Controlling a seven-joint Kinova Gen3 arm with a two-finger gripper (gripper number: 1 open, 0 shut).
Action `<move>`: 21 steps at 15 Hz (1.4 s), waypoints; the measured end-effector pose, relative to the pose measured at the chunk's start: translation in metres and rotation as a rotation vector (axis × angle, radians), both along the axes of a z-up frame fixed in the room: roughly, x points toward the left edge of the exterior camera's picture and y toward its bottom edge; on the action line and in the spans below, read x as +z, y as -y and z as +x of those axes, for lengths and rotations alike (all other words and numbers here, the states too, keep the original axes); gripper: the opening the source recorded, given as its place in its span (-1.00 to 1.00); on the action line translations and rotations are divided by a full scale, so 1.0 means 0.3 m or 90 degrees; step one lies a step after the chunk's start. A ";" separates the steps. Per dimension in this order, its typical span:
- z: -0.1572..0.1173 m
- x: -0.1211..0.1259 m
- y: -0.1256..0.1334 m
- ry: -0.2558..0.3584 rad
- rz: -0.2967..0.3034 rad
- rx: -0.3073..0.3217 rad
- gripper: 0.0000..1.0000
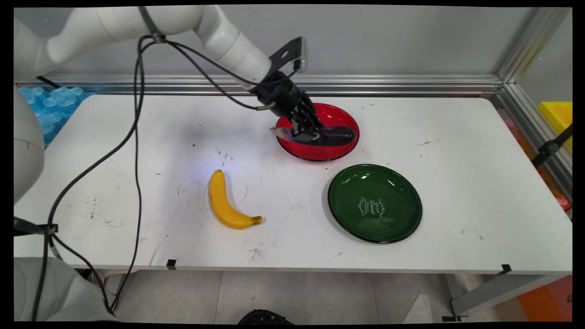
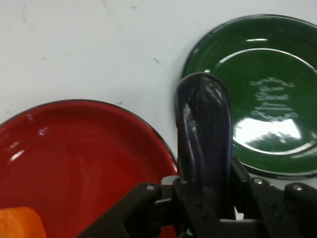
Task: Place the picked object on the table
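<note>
Now the black tool [image 1: 305, 132] is pinching a dark purple eggplant [image 1: 336, 134] over the red plate [image 1: 340, 116] at the back of the white table [image 1: 457, 151]. Just beside it lies a green plate [image 1: 397, 219]; a yellow banana [image 1: 223, 202] lies well apart.

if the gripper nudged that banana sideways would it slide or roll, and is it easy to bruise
The banana lies flat on its curved side on the table, so it would probably slide or pivot rather than roll. Its smooth yellow skin suggests soft fruit that a hard squeeze may bruise. It looks light for its size.
</note>
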State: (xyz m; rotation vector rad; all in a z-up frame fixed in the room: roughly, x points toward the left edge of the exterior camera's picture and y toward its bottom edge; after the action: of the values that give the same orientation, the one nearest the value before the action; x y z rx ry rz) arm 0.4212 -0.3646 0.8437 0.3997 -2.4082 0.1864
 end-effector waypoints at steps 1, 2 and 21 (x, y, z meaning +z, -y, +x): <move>0.009 0.007 -0.024 0.001 0.002 -0.003 -1.00; 0.020 0.012 -0.051 0.002 0.006 -0.006 -1.00; 0.134 -0.188 -0.282 0.047 0.010 -0.105 -1.00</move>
State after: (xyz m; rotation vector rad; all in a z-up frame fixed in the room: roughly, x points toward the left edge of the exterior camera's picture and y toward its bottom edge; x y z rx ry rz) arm 0.4613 -0.2799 0.7872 0.2033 -2.5031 0.1115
